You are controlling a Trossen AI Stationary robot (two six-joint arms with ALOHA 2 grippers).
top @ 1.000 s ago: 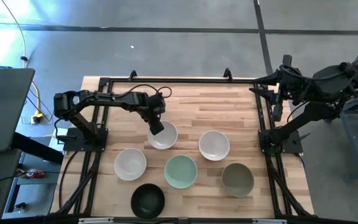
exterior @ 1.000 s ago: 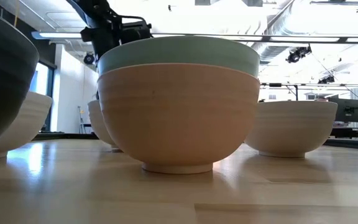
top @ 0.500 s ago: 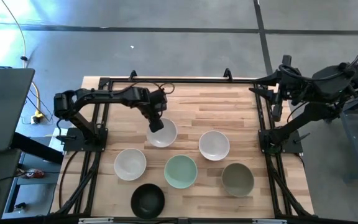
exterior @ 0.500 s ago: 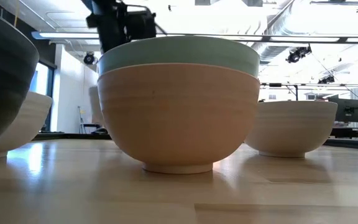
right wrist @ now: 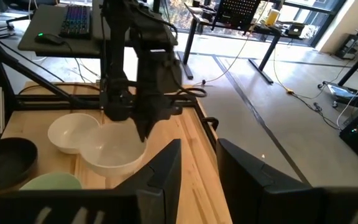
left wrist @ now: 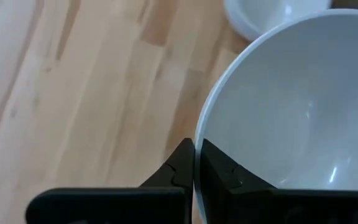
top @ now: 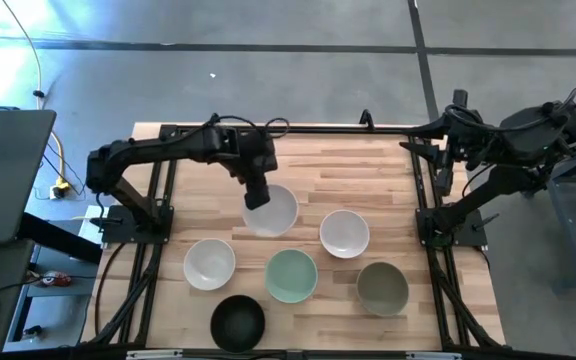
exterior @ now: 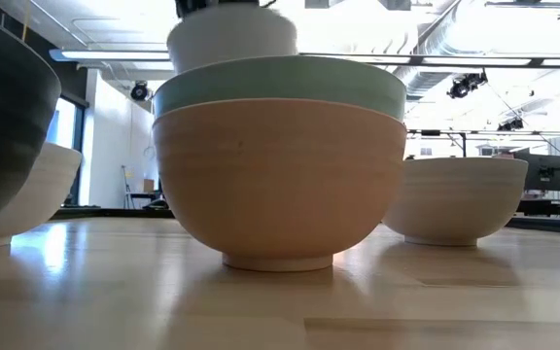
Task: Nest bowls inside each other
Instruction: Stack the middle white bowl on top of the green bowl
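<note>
One white bowl [top: 271,209] is raised clear of the tabletop [top: 368,170], its rim pinched between the closed fingers of the left end effector [left wrist: 195,163].

Hazards, as judged:
- A rim-only grip at one edge may let the bowl pivot or slip out.
- A tilted bowl may strike another white bowl [top: 345,232] or the mint green bowl [top: 291,275] on descent.
- Off-centre release may leave it cocked, not nested.

The right end effector [right wrist: 199,160], fingers apart and empty, waits high above the tabletop's right edge.
</note>
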